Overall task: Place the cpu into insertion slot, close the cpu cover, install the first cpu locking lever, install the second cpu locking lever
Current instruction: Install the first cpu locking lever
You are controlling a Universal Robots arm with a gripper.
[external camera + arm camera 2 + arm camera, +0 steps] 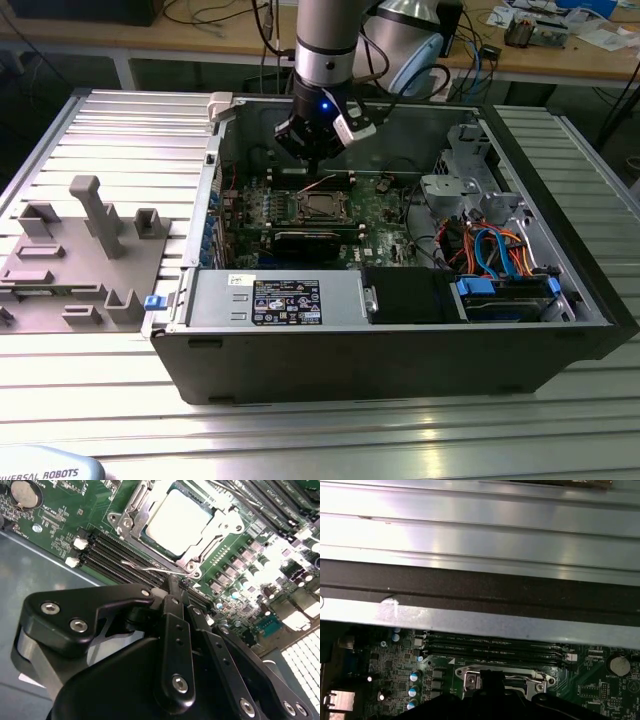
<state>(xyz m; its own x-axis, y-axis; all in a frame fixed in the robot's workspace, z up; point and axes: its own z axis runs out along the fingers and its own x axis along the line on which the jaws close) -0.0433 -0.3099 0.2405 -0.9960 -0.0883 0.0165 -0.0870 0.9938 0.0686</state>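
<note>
Fig.: We see the cpu already seated in the insertion slot, w/ the cpu cover folded flat around it, so chip is framed, not loose. Gripper hangs just above the socket's edge, fingers pressed together near a thin wire locking lever, which sits raised beside the memory slots, apparently unlatched.

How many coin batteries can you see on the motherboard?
1. The coin battery sits on the motherboard near one end of the memory slots; others may be hidden.
</note>
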